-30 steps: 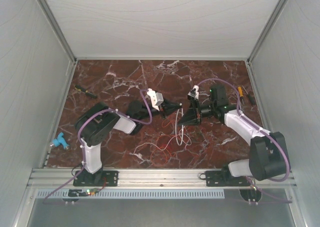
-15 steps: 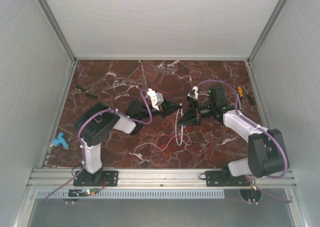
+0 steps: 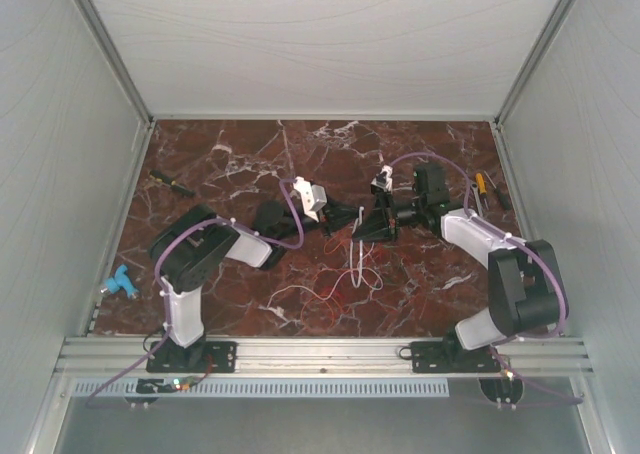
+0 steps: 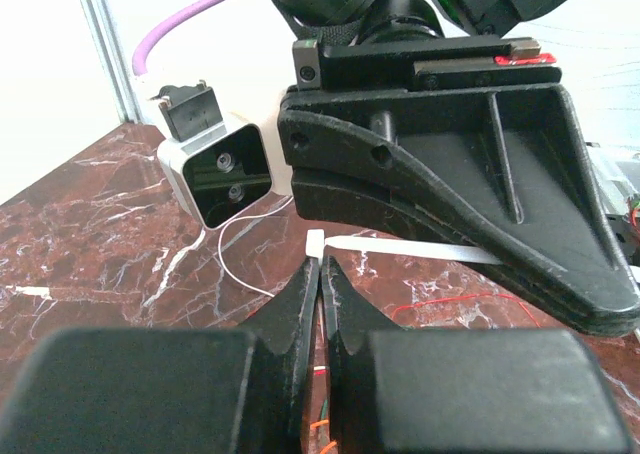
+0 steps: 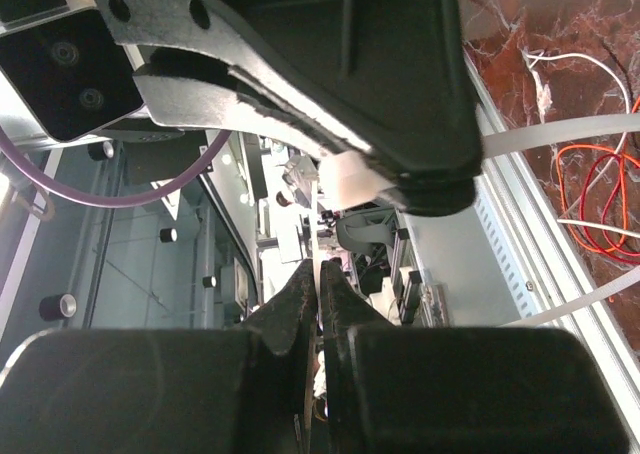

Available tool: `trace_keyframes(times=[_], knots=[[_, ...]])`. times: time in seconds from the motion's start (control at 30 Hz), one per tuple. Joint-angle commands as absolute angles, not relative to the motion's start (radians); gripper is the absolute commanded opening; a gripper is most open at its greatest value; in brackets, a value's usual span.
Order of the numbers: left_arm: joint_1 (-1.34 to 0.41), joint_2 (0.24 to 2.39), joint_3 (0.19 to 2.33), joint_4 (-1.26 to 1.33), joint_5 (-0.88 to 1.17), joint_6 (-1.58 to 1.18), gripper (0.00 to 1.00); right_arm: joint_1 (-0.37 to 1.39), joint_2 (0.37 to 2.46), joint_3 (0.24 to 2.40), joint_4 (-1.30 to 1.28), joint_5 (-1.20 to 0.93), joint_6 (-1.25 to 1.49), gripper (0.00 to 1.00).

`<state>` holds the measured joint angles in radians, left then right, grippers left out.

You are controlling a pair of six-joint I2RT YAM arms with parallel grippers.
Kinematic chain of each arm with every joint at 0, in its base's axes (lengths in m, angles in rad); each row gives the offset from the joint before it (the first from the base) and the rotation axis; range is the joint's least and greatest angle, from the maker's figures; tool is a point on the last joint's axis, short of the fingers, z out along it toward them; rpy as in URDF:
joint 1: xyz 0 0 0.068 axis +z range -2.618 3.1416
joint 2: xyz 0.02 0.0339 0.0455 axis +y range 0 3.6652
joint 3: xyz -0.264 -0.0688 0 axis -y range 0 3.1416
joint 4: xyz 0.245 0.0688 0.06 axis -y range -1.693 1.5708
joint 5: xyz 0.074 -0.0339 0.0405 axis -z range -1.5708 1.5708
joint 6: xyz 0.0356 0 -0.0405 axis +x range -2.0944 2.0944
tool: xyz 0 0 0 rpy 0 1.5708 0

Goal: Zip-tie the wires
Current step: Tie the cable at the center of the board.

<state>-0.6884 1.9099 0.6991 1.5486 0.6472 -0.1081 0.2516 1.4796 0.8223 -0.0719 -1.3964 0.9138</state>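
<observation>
Over the middle of the table my left gripper and right gripper meet tip to tip. In the left wrist view the left gripper is shut on the zip tie's square head, and the pale strip runs right under the right gripper's black body. Seen from the right wrist, the right gripper is shut on a thin pale strip of the zip tie, edge-on between its fingers. The wires, thin red and white loops, lie on the marble below both grippers.
A blue object lies at the table's left edge. A screwdriver rests at the back left, and small tools at the back right. Grey enclosure walls close in three sides, and purple cables loop off both arms.
My right arm has moved only slightly, keeping its gripper up against the left gripper's tip. The left arm and the wires have stayed put.
</observation>
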Motion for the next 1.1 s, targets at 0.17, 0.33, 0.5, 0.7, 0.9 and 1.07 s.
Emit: trace_keyframes(times=[0.17,0.33,0.5,0.7,0.9,1.07], knots=[[-0.677,1.874,0.719,1.832,0.671,-0.095,0.00,0.238,1.491,0.840,-0.086,-1.424,0.881,0.00],[-0.675,1.875,0.719,1.832,0.679,-0.097,0.00,0.232,1.495,0.851,-0.090,-1.424,0.878,0.00],[-0.675,1.872,0.720,1.832,0.685,-0.098,0.00,0.226,1.500,0.854,-0.089,-1.423,0.874,0.00],[-0.675,1.873,0.721,1.832,0.689,-0.098,0.00,0.226,1.513,0.865,-0.089,-1.424,0.872,0.00],[-0.676,1.875,0.725,1.832,0.695,-0.100,0.00,0.227,1.526,0.876,-0.091,-1.424,0.870,0.00],[-0.676,1.879,0.729,1.832,0.698,-0.102,0.00,0.235,1.532,0.880,-0.091,-1.425,0.869,0.00]])
